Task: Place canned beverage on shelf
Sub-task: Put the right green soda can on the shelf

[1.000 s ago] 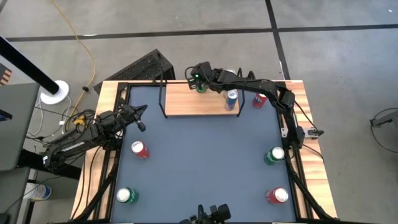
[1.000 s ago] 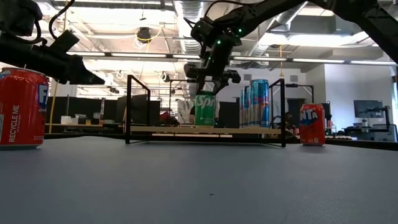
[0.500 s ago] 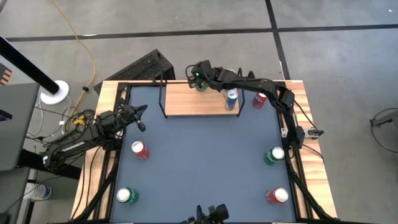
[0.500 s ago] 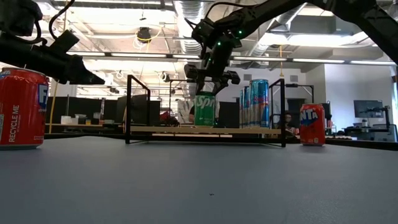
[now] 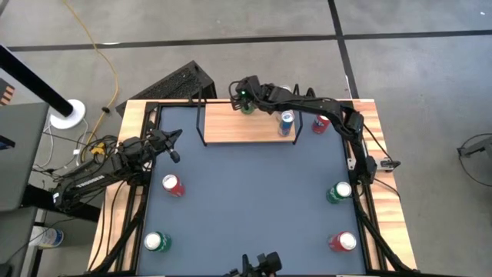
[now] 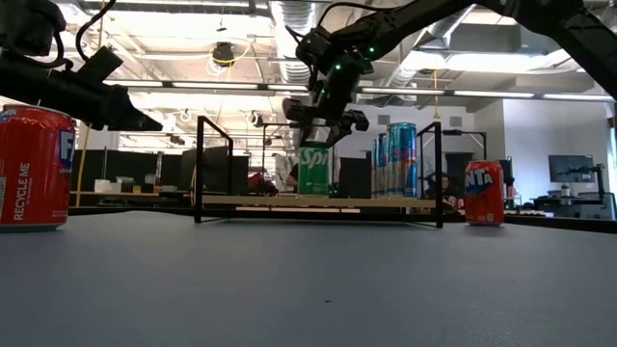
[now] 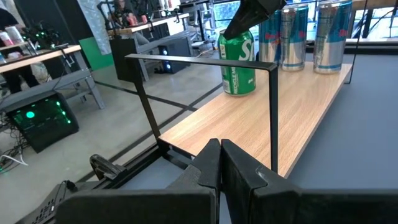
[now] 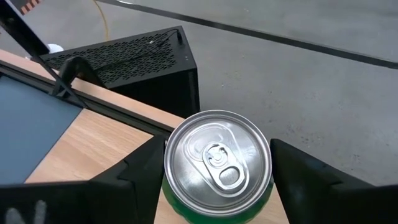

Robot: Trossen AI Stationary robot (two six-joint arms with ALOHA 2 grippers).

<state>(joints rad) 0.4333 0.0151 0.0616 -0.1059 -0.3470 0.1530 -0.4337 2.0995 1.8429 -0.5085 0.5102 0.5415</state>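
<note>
A green can (image 8: pixel 217 155) stands upright on the far middle part of the light-wood shelf (image 5: pixel 238 127), seen also in the low view (image 6: pixel 314 171) and the left wrist view (image 7: pixel 238 62). My right gripper (image 6: pixel 326 116) hangs over the green can, open, with one finger on each side of the can's top. Tall blue cans (image 6: pixel 400 159) stand farther right on the shelf. My left gripper (image 7: pixel 221 163) is shut and level, waiting at the table's left edge (image 5: pixel 174 141) and pointing toward the shelf. My right gripper comes at the green can slanting down from the table's right. Its fingers (image 8: pixel 146 168) flank the can's upper wall just below the rim (image 8: pixel 171 163). One finger lies right beside the wall; whether it touches I cannot tell. The can's base is on the shelf.
A red can (image 5: pixel 321 123) stands on the table right of the shelf. Further cans stand at the left (image 5: pixel 172 185), near left (image 5: pixel 156 241), right (image 5: pixel 338 192) and near right (image 5: pixel 343 241). A black perforated box (image 5: pixel 181 81) sits beyond the far edge.
My right gripper has stayed over the green can and its fingers have spread a little wider. The can stays upright on the shelf but has turned slightly, showing more of its label toward the near edge.
</note>
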